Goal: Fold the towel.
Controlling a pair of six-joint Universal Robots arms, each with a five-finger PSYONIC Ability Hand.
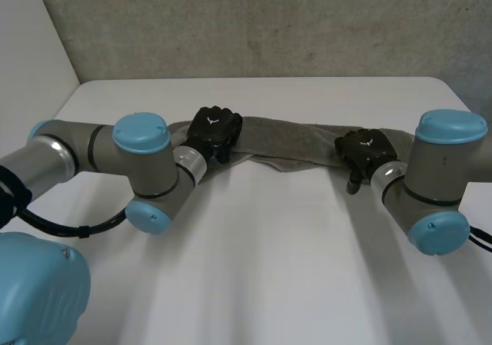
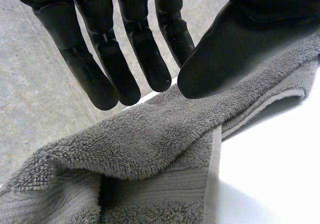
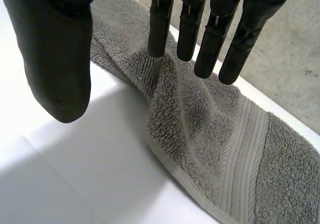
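Left hand (image 1: 215,127) closed, right hand (image 1: 367,150) splayed, both over bunched towel (image 1: 296,139).

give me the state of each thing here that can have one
towel, unfolded, bunched into a long rumpled strip across the table
left hand, closed, at the towel's left end
right hand, open, fingers straight, near the towel's right end

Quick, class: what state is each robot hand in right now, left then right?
Left hand: closed over the grey towel, holding nothing.
Right hand: open, fingers straight over the towel, holding nothing.
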